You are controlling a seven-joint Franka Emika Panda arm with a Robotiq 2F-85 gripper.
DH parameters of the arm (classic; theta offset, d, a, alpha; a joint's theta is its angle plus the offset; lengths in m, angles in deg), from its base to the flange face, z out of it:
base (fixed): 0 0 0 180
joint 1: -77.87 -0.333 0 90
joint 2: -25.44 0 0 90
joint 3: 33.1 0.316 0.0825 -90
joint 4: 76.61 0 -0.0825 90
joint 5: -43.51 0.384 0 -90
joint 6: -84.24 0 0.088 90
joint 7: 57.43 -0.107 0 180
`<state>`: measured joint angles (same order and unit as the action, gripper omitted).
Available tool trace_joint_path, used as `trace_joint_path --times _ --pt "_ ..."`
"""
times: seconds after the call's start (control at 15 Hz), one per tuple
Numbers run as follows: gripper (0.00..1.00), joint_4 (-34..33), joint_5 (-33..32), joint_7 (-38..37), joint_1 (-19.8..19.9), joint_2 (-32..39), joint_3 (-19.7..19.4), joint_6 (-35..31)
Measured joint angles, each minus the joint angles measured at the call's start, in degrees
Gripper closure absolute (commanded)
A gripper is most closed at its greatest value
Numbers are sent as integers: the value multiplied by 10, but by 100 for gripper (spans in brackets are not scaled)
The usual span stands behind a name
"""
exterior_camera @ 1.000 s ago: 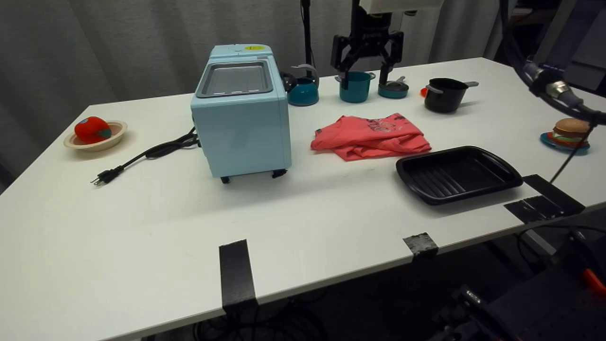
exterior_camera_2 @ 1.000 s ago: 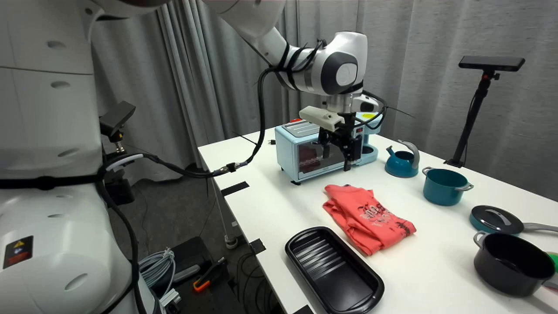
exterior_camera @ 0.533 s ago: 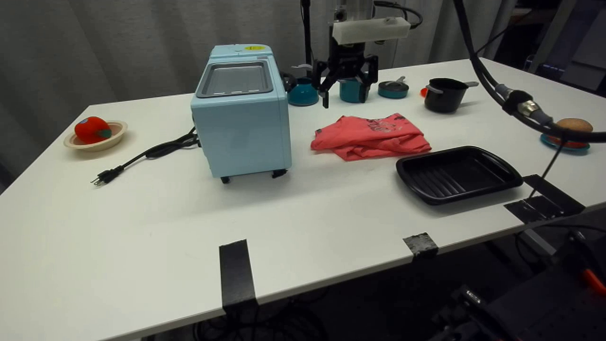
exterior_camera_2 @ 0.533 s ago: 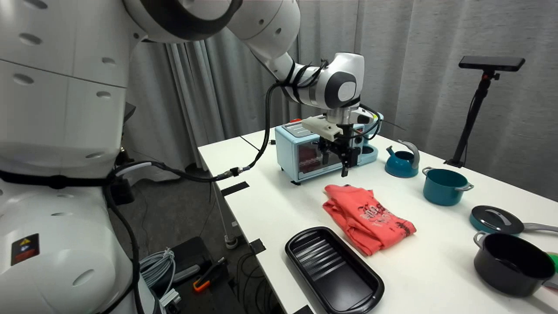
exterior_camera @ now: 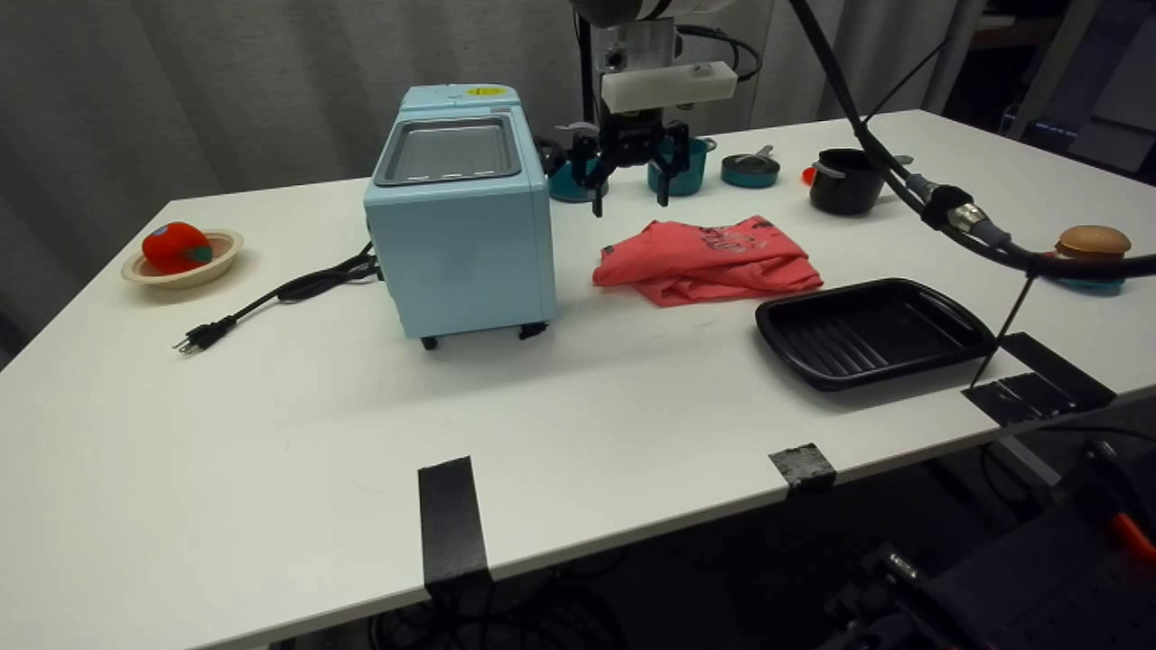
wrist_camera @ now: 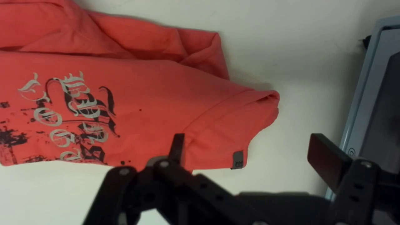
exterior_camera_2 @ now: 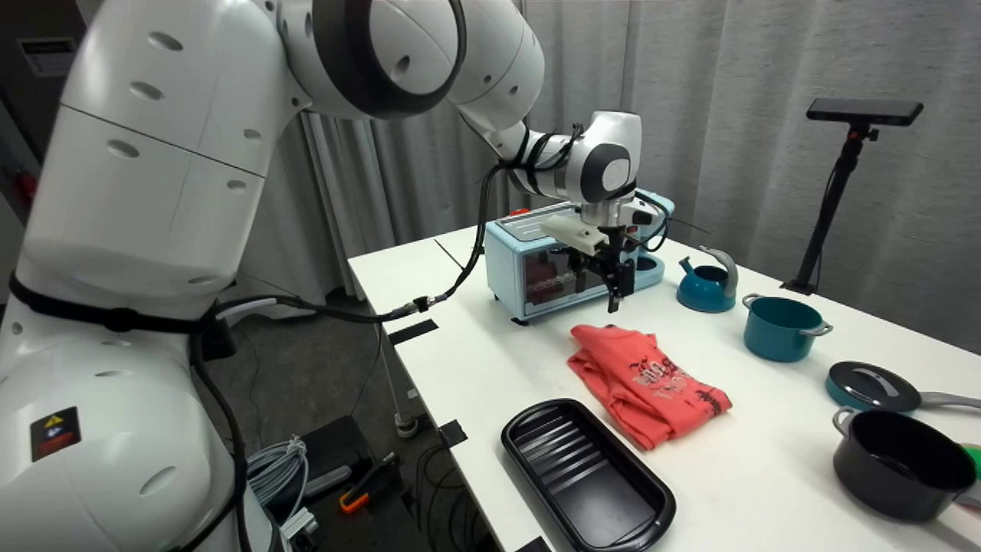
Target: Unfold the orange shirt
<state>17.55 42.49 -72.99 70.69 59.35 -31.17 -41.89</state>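
The printed orange-red cloth shirt (wrist_camera: 150,97) lies folded in a rumpled bundle on the white smooth-topped desk (exterior_camera: 271,451), near the light-blue boxy toaster oven (exterior_camera: 461,253) and just beside the black rectangular ribbed pan (exterior_camera_2: 587,477). What worries me most is the layers: the end towards the oven, where the small grey rectangular tag (wrist_camera: 237,160) sits, is doubled over on itself. If I pinch too deep I could catch every ply and drag the whole bundle instead of spreading it. If I pinch too shallow, such soft cloth would probably slip away. Coming straight down from here, I might set one tip on the fabric and the other on bare desk, pressing the edge flat rather than gathering it. A careless sideways swing could knock the oven, and a pull towards the pan might shove it.

My fingers (wrist_camera: 328,162) are spread wide, with nothing between them. In both exterior views they hang above the desk by the shirt's oven end and look apart from the cloth. In the wrist view one tip overlaps the fabric, which I take for line of sight, not contact; my exact height I cannot tell.
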Motion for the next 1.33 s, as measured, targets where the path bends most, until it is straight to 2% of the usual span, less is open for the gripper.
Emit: trace_joint_path --times 0.87,1.0,1.33 --pt "0 -63 -1 -34 -9 99 -46 0" --pt "26 -70 -1 -37 -9 107 -47 0" --pt "65 -82 -1 -46 -9 112 -47 1"
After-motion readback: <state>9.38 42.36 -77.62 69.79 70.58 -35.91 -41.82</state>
